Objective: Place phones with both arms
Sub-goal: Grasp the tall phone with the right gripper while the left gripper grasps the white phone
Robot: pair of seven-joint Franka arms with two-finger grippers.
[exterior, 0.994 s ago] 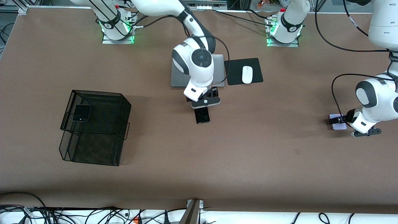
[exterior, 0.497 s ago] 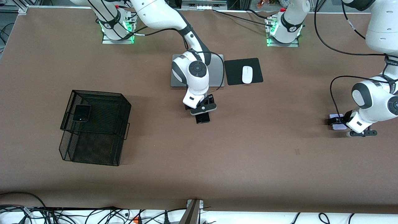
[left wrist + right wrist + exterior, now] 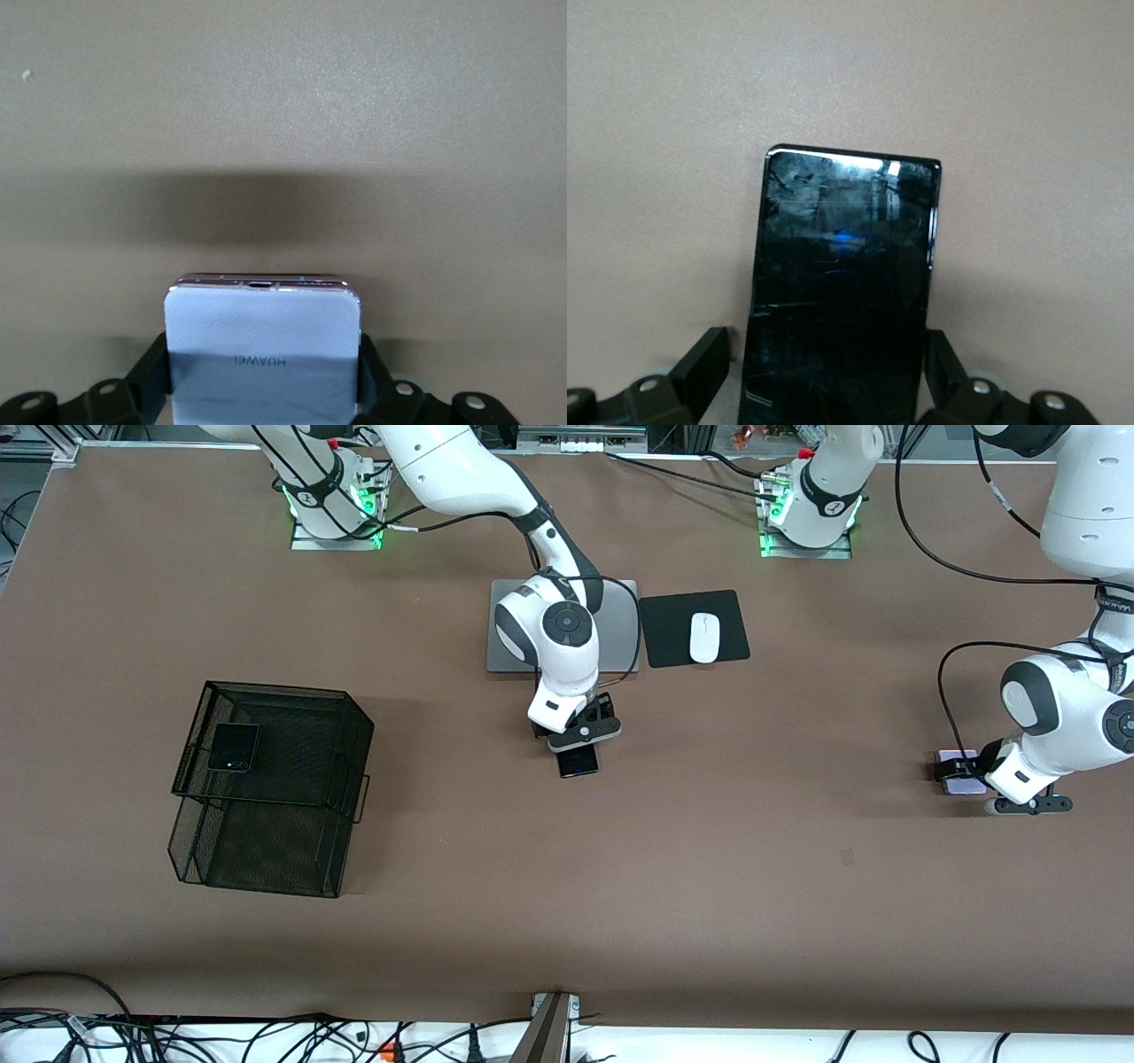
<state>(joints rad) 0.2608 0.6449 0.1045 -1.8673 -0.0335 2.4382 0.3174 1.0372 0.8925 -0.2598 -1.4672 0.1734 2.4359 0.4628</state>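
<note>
The right arm reaches from its base down to the table's middle, its wrist bent downward, the right gripper low over the slim black slab phone, which lies flat just nearer the camera than the grey laptop. In the right wrist view its fingers straddle the phone with a gap on one side, not yet clamped. The left arm folds down at its end of the table, and the left gripper has its fingers pressed on both sides of the lavender-white phone, grasping it on the table. The black flip phone lies in the black mesh basket
</note>
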